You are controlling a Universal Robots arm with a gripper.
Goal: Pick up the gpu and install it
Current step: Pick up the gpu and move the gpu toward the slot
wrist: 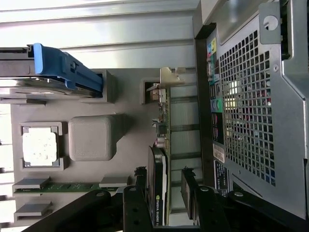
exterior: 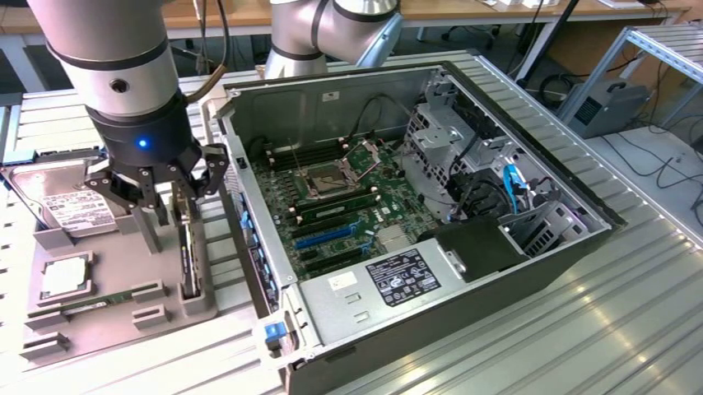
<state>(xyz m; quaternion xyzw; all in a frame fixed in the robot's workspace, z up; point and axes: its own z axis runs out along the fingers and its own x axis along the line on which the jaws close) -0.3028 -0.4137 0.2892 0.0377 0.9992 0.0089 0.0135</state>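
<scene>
The gpu [exterior: 189,265] stands on its edge in a slot of the grey holder tray [exterior: 110,329], just beside the open computer case [exterior: 439,206]. In the wrist view the gpu [wrist: 158,169] shows its black face, its thin circuit-board edge and a silver bracket at the far end. My gripper [exterior: 176,202] hangs right over it, open. The two fingers straddle the card near one end, one finger [wrist: 141,186] on the black side and the other on the board side, with small gaps showing. The gripper [wrist: 165,193] holds nothing.
On the tray lie a silver hard drive [exterior: 66,202], a processor chip [exterior: 64,276] and a green memory stick [exterior: 94,303]. The case wall [exterior: 247,214] rises close beside the gpu. Inside, the motherboard shows blue expansion slots [exterior: 324,234].
</scene>
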